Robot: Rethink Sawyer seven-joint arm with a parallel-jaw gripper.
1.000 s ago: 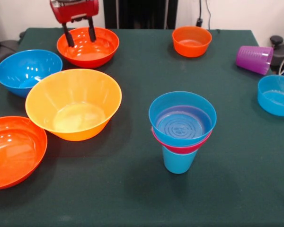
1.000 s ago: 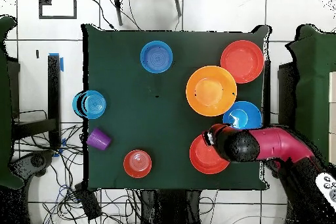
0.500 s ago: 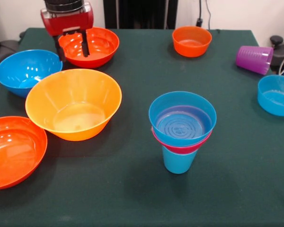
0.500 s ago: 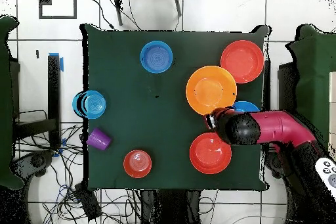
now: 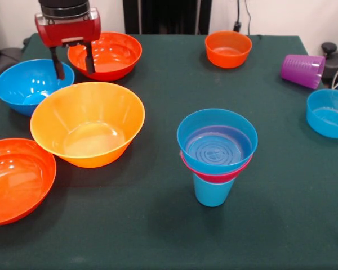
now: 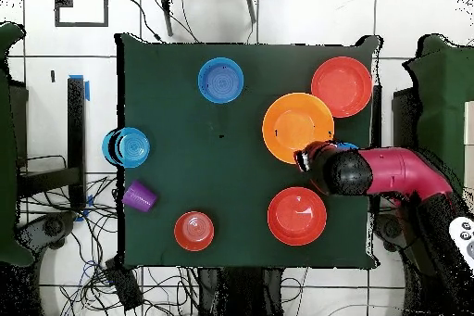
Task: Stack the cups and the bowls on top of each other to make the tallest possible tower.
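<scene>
The tower stands mid-table: a light blue cup point(image 5: 213, 192) carrying a pink bowl point(image 5: 214, 175) and a small blue bowl point(image 5: 217, 140), seen from above as blue rings point(image 6: 220, 80). My gripper point(image 5: 74, 66) hangs open and empty at the far left. Its fingers straddle the gap between the large blue bowl point(image 5: 28, 84) and the back red-orange bowl point(image 5: 110, 53). In the overhead view my arm point(image 6: 370, 173) covers most of that blue bowl. A large yellow-orange bowl point(image 5: 87, 124) sits just in front. The purple cup point(image 5: 302, 70) lies on its side at the right.
A second large red-orange bowl point(image 5: 14, 180) sits at the near left corner. A small orange bowl point(image 5: 228, 49) is at the back and another small blue bowl point(image 5: 328, 112) is near the right edge. Dark green cloth point(image 5: 158, 225) covers the table.
My gripper has shifted from over the back red-orange bowl toward the large blue bowl, staying open and empty. The cups and bowls have not moved.
</scene>
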